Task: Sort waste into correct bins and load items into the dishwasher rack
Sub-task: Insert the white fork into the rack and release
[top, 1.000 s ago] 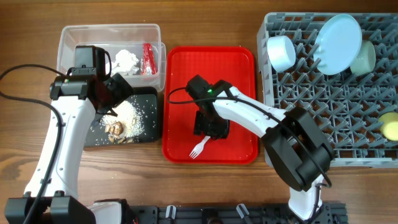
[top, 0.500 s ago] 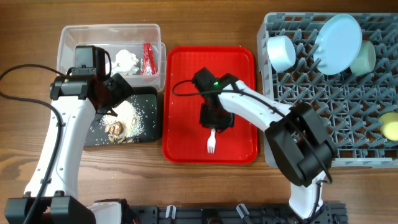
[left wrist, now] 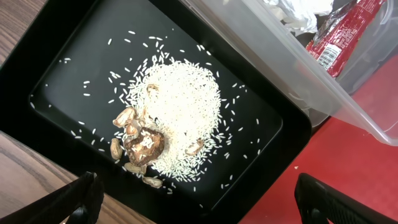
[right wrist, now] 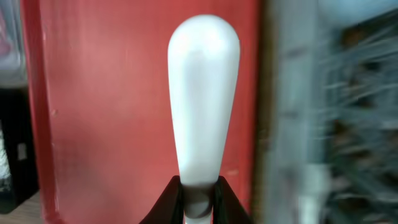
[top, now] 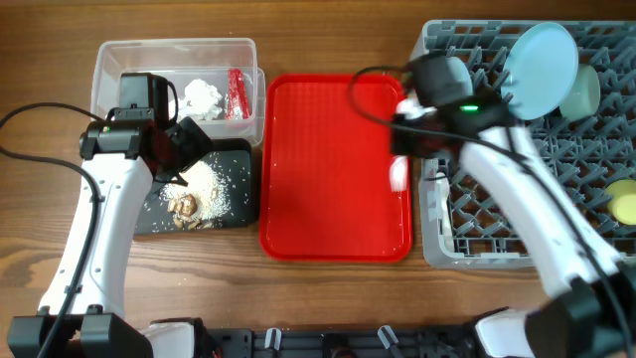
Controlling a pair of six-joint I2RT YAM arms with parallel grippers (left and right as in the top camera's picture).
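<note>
My right gripper [top: 415, 139] is shut on the white plastic fork [top: 399, 174] and holds it above the right edge of the red tray [top: 328, 169], next to the grey dishwasher rack [top: 517, 199]. In the right wrist view the fork's rounded handle [right wrist: 203, 93] sticks out from the shut jaws [right wrist: 199, 193]. My left gripper [top: 184, 149] is open and empty above the black tray [top: 238, 214] with rice and brown scraps [left wrist: 180, 112]. The clear tub [top: 109, 60] holds the tissue [top: 202, 95] and red wrapper [top: 237, 92]. The spoon is at the rack's left side.
The rack holds a pale blue plate [top: 540, 55], a pale bowl [top: 581, 91] and a yellow cup [top: 623, 201]. My right arm hides another bowl at the rack's left. The red tray shows nothing on it. The wrapper [left wrist: 342, 34] shows through the tub wall.
My right gripper has lifted the fork off the red tray and swung it right and back, to the rack's left edge. The left arm has not moved.
</note>
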